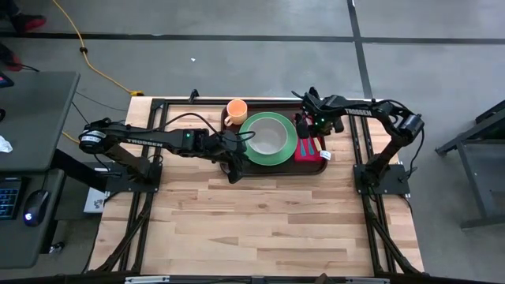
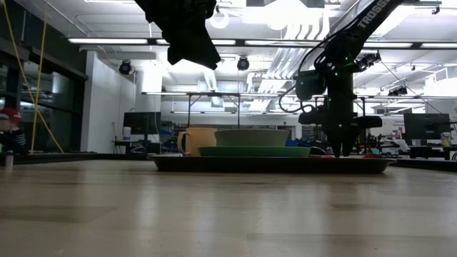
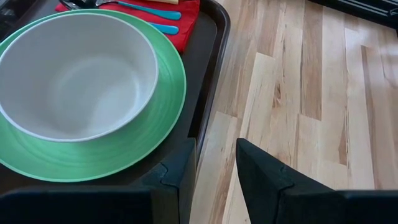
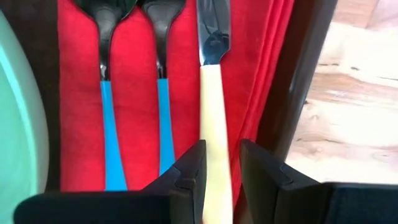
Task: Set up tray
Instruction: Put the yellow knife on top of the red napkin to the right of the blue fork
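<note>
The dark brown tray (image 1: 276, 105) lies at the table's far middle. On it stand an orange mug (image 1: 236, 110) and a green plate (image 1: 288, 148) with a pale bowl (image 1: 268, 136) resting in it. A red napkin (image 4: 137, 93) at the tray's right end carries two blue-handled utensils (image 4: 109, 124) and a cream-handled knife (image 4: 209, 37). My right gripper (image 4: 222, 162) points down over the napkin, part open around the knife. My left gripper (image 3: 216, 168) hangs open above the table by the tray's near rim (image 3: 211, 62), with nothing between its fingers. My right gripper has the knife's cream handle (image 4: 216, 149) between its two fingers, about midway along the handle. The fingers come from above, pointing down, and lie across the handle. The knife lies flat on the red napkin, beside the two blue-handled utensils.
The wooden table's near half (image 1: 260, 221) is bare boards. A black metal frame (image 1: 150, 118) runs around the table's far part and carries both arm bases. A grey desk (image 1: 31, 102) with a keyboard and mouse stands off the table's left side.
</note>
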